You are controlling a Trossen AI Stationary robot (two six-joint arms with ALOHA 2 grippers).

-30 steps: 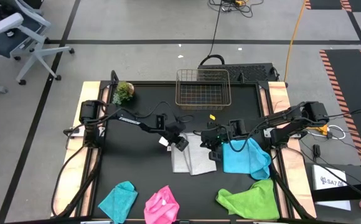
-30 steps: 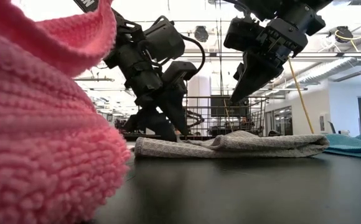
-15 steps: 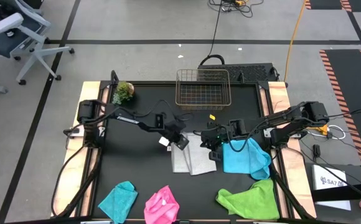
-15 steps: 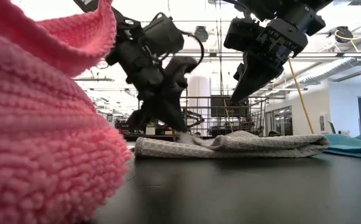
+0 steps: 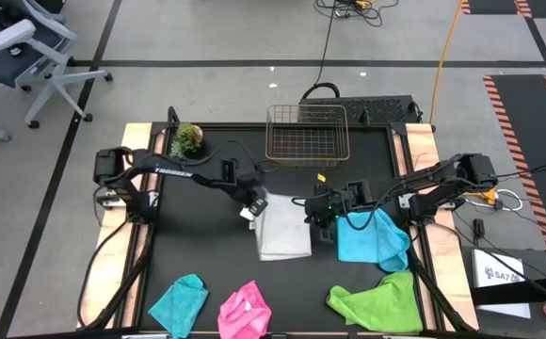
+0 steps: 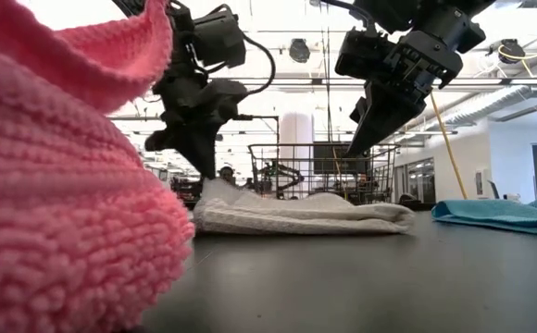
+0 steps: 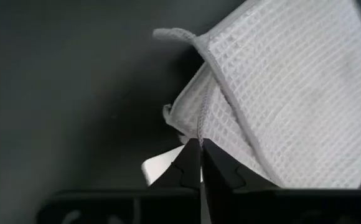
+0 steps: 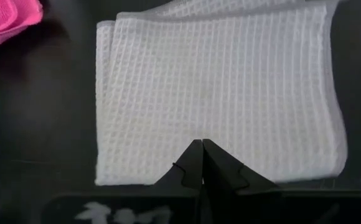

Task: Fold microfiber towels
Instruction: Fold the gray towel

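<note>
While bare inside, wire basket behind white towel.

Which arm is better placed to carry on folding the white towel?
Left: the left gripper is shut on the white towel's corner, while the right gripper hangs shut above its far edge, holding nothing.

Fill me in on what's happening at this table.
A two-armed robot is folding towels. The left end effector is shut on a corner of the white towel, which lies mid-table in a roughly rectangular fold. The right end effector is shut and sits at the towel's opposite edge, above the cloth in the low view. The blue towel lies crumpled beside it, and the teal, pink and green towels lie unfolded along the near edge.
</note>
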